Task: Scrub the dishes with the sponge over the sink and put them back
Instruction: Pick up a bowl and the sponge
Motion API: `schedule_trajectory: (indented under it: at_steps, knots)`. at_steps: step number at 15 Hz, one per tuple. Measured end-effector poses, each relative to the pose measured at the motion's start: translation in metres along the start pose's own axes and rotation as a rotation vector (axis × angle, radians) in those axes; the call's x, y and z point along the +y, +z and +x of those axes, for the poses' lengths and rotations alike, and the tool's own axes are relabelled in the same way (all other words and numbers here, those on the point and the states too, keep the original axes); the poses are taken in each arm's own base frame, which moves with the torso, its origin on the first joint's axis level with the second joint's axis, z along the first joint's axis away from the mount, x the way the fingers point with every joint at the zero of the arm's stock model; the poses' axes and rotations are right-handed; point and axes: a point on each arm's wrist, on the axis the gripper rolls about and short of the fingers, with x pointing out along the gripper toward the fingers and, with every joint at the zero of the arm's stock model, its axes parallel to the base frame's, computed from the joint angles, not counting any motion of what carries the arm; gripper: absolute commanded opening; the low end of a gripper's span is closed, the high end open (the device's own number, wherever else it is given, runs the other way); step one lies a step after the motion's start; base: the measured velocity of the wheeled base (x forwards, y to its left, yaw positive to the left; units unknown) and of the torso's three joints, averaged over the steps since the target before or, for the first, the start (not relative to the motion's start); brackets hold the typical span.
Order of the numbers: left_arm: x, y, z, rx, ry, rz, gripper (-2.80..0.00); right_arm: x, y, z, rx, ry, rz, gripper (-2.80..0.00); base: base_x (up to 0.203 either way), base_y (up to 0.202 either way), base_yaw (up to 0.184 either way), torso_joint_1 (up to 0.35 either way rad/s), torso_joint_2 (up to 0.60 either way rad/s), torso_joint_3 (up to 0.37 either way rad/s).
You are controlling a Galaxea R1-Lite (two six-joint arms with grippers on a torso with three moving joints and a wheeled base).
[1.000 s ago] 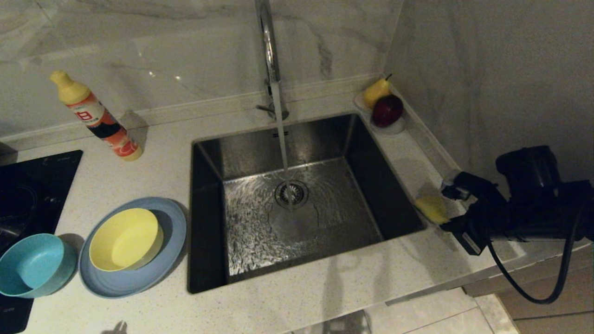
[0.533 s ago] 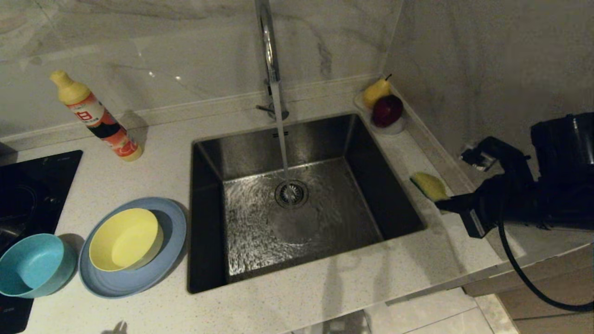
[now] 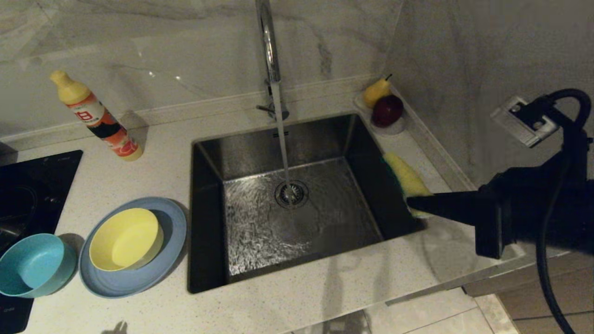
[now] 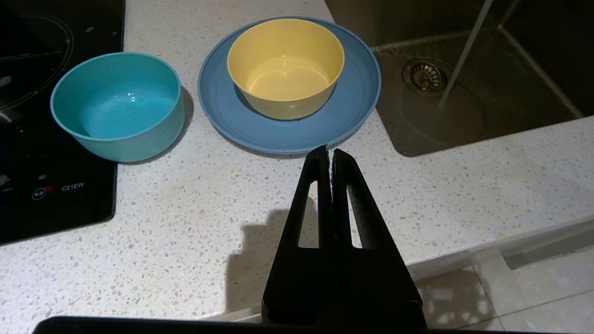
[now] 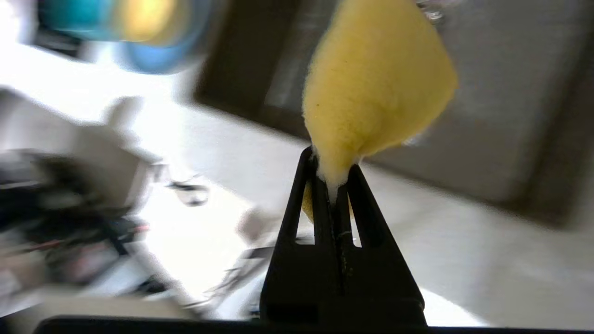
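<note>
My right gripper (image 3: 410, 203) is shut on the yellow sponge (image 3: 406, 178) and holds it in the air over the sink's (image 3: 297, 204) right rim. In the right wrist view the sponge (image 5: 371, 88) sticks out past the pinched fingertips (image 5: 332, 169). Water runs from the tap (image 3: 268, 41) onto the drain. On the counter left of the sink the yellow bowl (image 3: 124, 239) sits in the blue-grey plate (image 3: 171, 227), and the teal bowl (image 3: 32, 264) stands beside them. My left gripper (image 4: 330, 153) is shut and empty, parked just short of the plate (image 4: 287, 132).
A detergent bottle (image 3: 97, 118) leans at the back left. A black cooktop (image 3: 28, 195) lies at the far left. A pear (image 3: 375, 90) and a red apple (image 3: 387, 110) sit on a small dish in the back right corner by the wall.
The right arm has lifted the sponge off the counter right of the sink, turned, and carried it up and left toward the basin. The left arm has not moved.
</note>
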Motion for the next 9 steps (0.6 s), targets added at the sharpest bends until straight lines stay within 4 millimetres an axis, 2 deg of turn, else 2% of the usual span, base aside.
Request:
schedule_trajectory:
  at_steps: [2, 4, 9]
  knots:
    - [0.000, 0.000, 0.000, 0.000, 0.000, 0.000, -2.80, 0.019, -0.004, -0.008, 0.010, 0.037, 0.034, -2.80, 0.000, 0.000, 0.000, 0.000, 0.00, 0.000]
    - [0.000, 0.000, 0.000, 0.000, 0.001, 0.000, -2.80, 0.032, -0.006, -0.014, -0.005, 0.000, 0.033, -2.80, 0.000, 0.000, 0.000, 0.000, 0.00, 0.000]
    - [0.000, 0.000, 0.000, 0.000, 0.000, 0.000, -2.80, 0.036, -0.023, -0.025, 0.012, -0.021, 0.051, -2.80, 0.000, 0.000, 0.000, 0.000, 0.00, 0.000]
